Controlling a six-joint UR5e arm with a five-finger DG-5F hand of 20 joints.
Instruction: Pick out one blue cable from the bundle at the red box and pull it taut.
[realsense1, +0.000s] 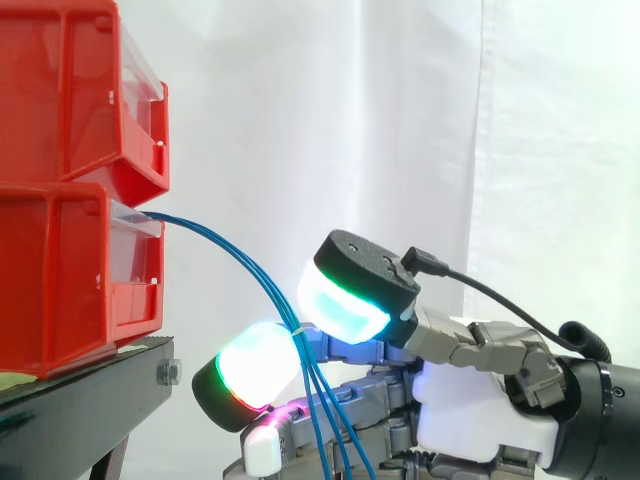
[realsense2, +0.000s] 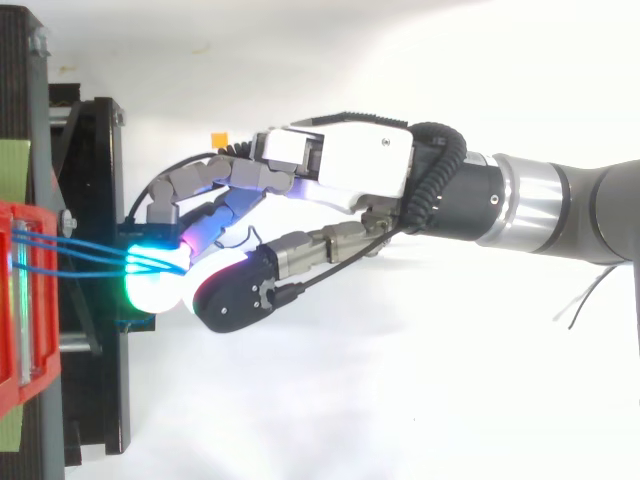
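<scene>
We have the hand (realsense2: 345, 165) curled, its glowing pads (realsense1: 255, 365) pinching the thin blue cables (realsense1: 250, 266), which sag from the red plastic box (realsense1: 60, 290) beyond its fingertips. Next, we judge, it must isolate one cable and draw back.

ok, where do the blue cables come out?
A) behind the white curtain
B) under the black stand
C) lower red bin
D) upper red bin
C: in the side view the blue cables run out of the front of the lower red bin and sag downward from there.
</scene>
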